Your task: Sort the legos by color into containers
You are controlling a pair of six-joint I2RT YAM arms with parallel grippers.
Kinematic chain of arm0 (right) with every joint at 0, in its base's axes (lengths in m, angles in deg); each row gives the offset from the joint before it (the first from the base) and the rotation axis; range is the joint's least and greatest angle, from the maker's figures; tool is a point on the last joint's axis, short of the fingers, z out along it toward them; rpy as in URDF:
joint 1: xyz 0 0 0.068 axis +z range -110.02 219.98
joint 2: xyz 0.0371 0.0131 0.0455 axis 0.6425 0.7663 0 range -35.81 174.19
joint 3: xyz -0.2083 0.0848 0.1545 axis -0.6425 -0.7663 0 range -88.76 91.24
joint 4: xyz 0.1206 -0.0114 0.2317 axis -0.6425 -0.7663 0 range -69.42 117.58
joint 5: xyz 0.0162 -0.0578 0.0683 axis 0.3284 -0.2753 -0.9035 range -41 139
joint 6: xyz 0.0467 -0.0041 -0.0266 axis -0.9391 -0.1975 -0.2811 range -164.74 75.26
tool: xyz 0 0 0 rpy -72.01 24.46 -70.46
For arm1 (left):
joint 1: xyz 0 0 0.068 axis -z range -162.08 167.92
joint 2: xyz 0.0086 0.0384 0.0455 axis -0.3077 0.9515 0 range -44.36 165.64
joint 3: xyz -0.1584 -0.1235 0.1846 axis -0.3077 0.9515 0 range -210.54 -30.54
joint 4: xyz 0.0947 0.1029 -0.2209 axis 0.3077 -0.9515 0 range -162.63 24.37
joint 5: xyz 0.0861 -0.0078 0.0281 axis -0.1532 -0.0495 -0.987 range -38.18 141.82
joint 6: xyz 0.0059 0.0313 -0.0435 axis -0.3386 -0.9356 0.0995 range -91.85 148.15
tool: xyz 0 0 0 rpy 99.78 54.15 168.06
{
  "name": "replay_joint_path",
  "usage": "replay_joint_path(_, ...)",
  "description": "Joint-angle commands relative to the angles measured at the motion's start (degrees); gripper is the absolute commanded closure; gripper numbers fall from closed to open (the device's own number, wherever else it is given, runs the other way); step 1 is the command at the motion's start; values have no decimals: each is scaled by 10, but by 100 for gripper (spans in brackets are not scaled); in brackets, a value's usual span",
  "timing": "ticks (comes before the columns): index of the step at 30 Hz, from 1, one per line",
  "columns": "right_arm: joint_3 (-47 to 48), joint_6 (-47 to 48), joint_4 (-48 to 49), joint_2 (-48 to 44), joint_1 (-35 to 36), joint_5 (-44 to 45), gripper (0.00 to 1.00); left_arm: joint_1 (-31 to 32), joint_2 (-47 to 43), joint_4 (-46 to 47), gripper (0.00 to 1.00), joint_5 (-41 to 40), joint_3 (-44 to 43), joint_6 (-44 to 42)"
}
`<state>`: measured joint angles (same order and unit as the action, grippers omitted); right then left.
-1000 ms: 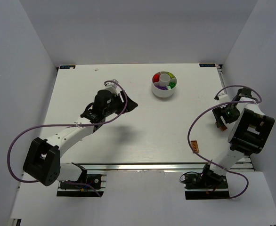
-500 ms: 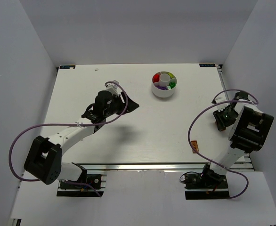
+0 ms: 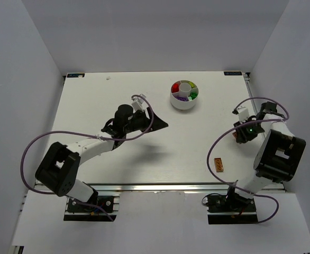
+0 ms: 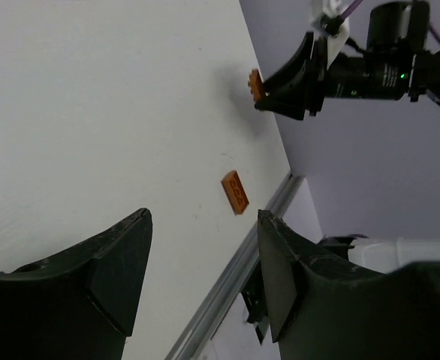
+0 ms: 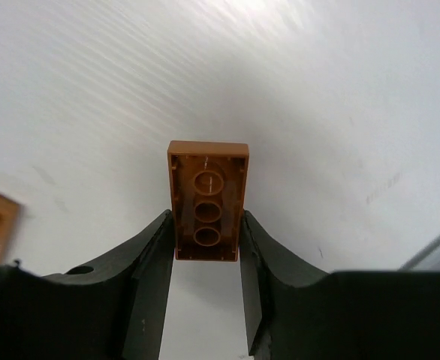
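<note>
Right wrist view, unlike overhead, shows the hollow underside of the small orange plastic brick (image 5: pixel 207 199) pinched by the right gripper (image 5: pixel 206 234); the left gripper (image 4: pixel 203 219) gapes empty.

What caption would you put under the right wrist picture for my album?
The right end effector pinches an orange lego brick, hollow underside showing, over the white table.

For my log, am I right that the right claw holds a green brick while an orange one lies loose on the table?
Not quite: the held brick in the right claw is orange, not green, as the right wrist view shows. Another orange brick does lie loose on the table.
</note>
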<state>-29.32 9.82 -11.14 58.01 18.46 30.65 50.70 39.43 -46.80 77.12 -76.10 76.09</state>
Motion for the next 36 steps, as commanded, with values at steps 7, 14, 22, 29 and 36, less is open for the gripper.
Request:
replay_joint_path(7,21,-116,-13,-147,210,-239,97,47,55,72,33,66,-75,12)
replay_joint_path(14,31,-222,53,-157,357,-260,100,57,60,59,34,67,-91,3)
replay_joint_path(22,81,-202,42,-138,416,-236,100,72,61,37,35,47,-92,-7)
replay_joint_path(29,86,-193,43,-145,453,-209,100,76,75,17,38,41,-108,-13)
replay_joint_path(36,81,-192,53,-152,466,-177,100,77,88,0,59,48,-118,-15)
